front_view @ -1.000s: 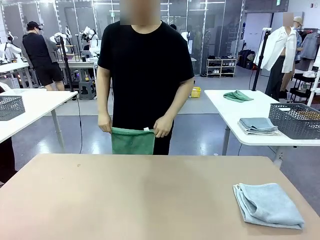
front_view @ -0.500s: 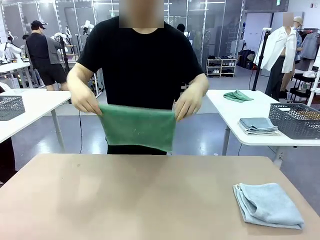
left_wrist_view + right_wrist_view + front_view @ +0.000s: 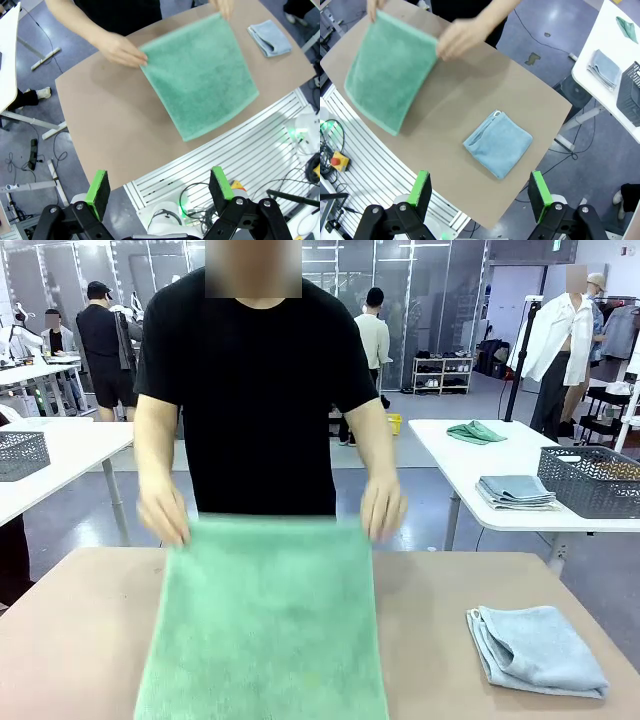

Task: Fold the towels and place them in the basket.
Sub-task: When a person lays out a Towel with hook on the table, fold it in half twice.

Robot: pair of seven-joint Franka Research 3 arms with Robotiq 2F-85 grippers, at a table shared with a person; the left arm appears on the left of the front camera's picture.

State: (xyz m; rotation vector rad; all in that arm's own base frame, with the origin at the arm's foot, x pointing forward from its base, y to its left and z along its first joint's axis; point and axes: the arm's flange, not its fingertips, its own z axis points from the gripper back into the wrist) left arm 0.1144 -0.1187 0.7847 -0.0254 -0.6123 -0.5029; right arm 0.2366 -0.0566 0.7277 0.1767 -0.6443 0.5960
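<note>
A person across the table spreads a mint green towel [image 3: 265, 620] flat on the tan table [image 3: 80, 630], holding its far corners in both hands [image 3: 383, 508]. This green towel [image 3: 200, 82] lies open below my left gripper [image 3: 160, 187], which hangs high above the near table edge, open and holding nothing. A pale blue-grey towel [image 3: 535, 650] lies folded at the near right. In the right wrist view that blue towel [image 3: 498, 142] sits right of the green towel [image 3: 387, 75]. My right gripper [image 3: 480, 192] is open and holds nothing, high over the table's edge. The basket is in view.
A side table at the right carries a dark grey lattice crate [image 3: 590, 480], a folded grey-blue cloth [image 3: 515, 490] and a green cloth [image 3: 475, 432]. Another grey crate [image 3: 20, 453] stands on a table at the left. Cables and a slatted white frame [image 3: 240, 155] lie below the near edge.
The person has raised the green towel from waist height, opened it wide and laid it down across the table's middle. The blue-grey towel has not moved.
</note>
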